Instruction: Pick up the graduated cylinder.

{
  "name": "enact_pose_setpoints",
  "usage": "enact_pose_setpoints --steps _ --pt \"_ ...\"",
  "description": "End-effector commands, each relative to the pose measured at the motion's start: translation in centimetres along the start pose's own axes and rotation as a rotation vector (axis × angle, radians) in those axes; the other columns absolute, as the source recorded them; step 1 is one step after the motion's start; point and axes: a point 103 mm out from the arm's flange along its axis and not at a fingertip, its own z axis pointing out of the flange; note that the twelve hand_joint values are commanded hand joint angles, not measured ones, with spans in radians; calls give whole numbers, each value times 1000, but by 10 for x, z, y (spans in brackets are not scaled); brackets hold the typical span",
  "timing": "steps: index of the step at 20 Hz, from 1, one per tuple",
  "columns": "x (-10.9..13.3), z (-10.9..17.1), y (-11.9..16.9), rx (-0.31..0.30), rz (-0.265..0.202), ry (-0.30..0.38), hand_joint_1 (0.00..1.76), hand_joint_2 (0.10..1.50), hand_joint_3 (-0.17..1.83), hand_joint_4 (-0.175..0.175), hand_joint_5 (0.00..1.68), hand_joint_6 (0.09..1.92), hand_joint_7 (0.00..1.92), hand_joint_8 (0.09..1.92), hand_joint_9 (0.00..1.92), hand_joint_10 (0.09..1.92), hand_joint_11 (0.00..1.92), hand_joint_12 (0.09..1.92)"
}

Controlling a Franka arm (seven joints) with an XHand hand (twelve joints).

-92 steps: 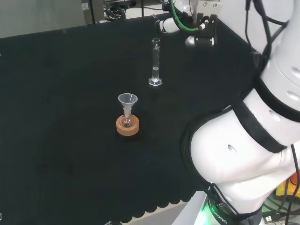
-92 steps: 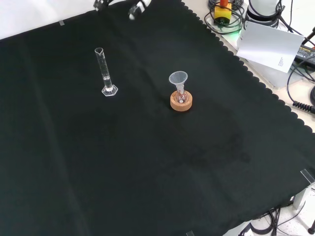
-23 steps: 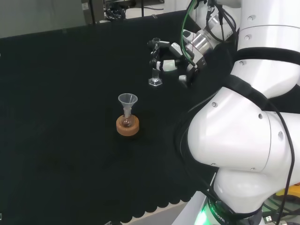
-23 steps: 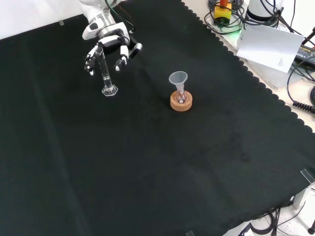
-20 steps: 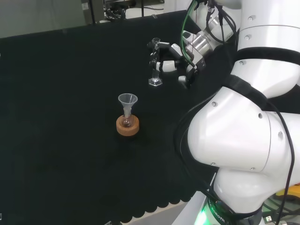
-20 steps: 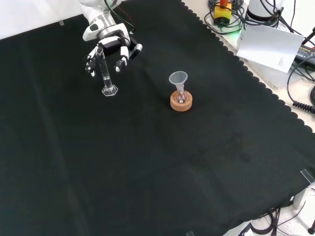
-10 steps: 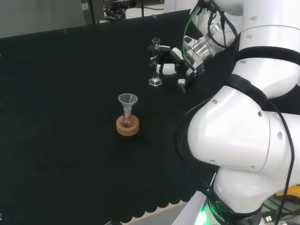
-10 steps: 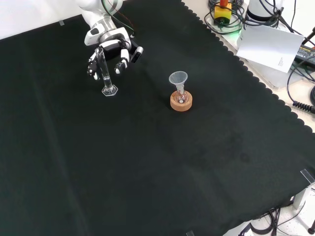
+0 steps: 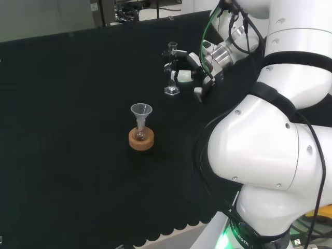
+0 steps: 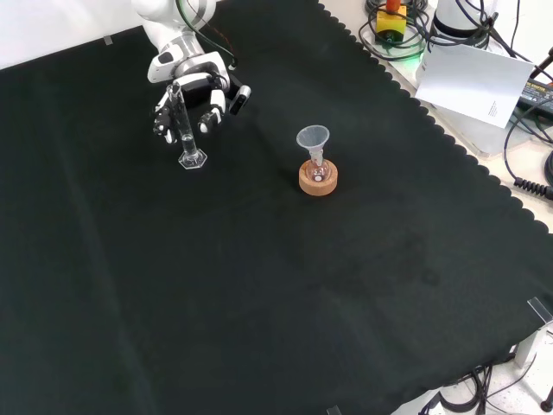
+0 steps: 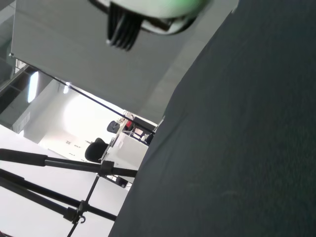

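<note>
even overhead light; wrist view perhaps slightly blurred.

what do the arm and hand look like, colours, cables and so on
The arm is built of big rounded glossy white links with black bands at the joints, and a green light glows at its base. Green and black cables loop along the upper links to a silver-grey wrist. The hand is black with white segments on its fingers.
</note>
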Motion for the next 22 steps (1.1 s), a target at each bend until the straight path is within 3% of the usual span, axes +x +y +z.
enact_pose_setpoints --steps 1,16,22 --pt "-1 -8 -1 -22 -5 13 1127 750 653 -12 626 497 567 578 893 376 740 1098" --pt "3 -4 4 -34 -10 -11 1171 834 646 -4 645 641 622 592 962 351 852 1035" --pt "6 -10 5 -39 4 -77 1208 925 624 21 829 696 815 649 1076 354 1008 920"
